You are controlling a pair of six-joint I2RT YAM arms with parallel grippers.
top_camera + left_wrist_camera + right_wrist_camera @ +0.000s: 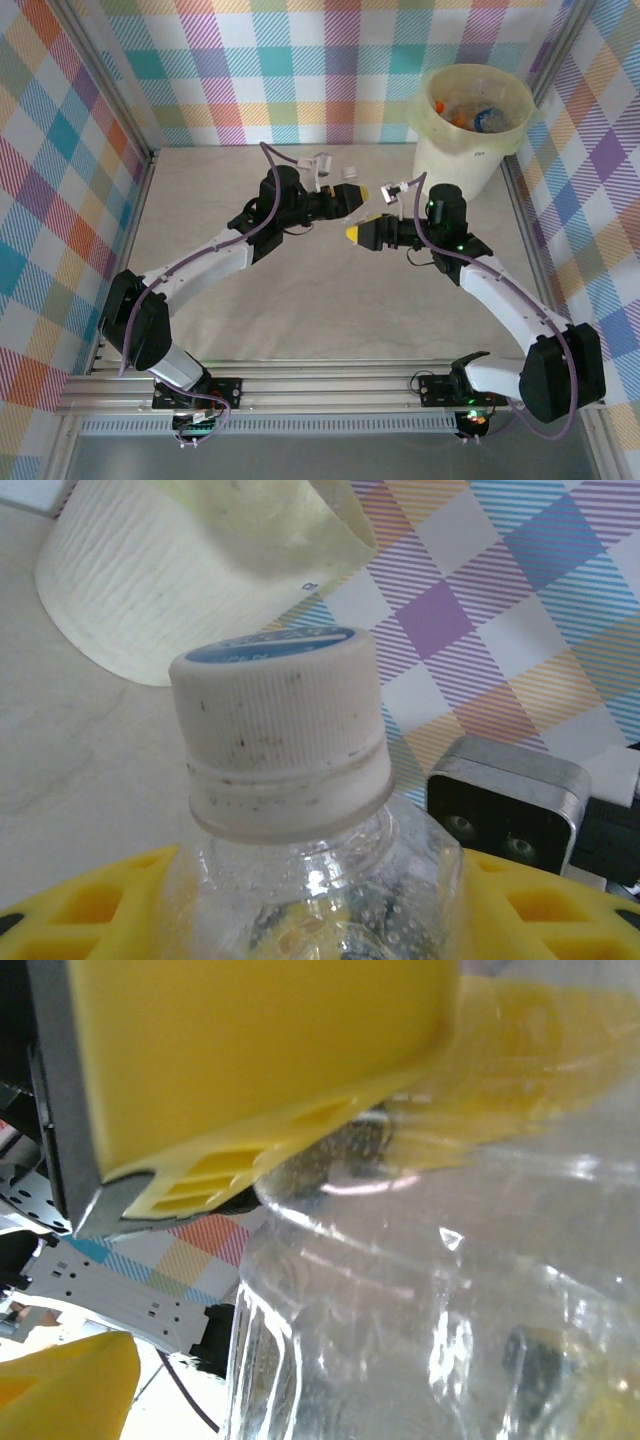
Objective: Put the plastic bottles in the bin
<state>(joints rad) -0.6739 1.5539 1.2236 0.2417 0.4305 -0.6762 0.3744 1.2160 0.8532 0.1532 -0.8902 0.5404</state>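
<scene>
A clear plastic bottle (pixel 320 890) with a white cap (pixel 280 730) is held at its shoulder by my left gripper (pixel 320 905), which is shut on it, yellow fingers (pixel 90 900) on either side. The cap points toward the far wall. From above, the bottle (pixel 378 210) hangs over mid-table between my left gripper (pixel 352 193) and right gripper (pixel 360 234). In the right wrist view the bottle's body (pixel 420 1310) is very close. My right gripper (pixel 330 1405) stands open; its near finger (pixel 60 1390) is apart from the bottle. The cream-yellow bin (pixel 470 150) holds several bottles (pixel 478 117).
The bin stands at the table's far right corner against the checked wall (pixel 300 60). Bare beige tabletop (pixel 220 330) lies around both arms. A metal frame rail (pixel 330 385) runs along the near edge.
</scene>
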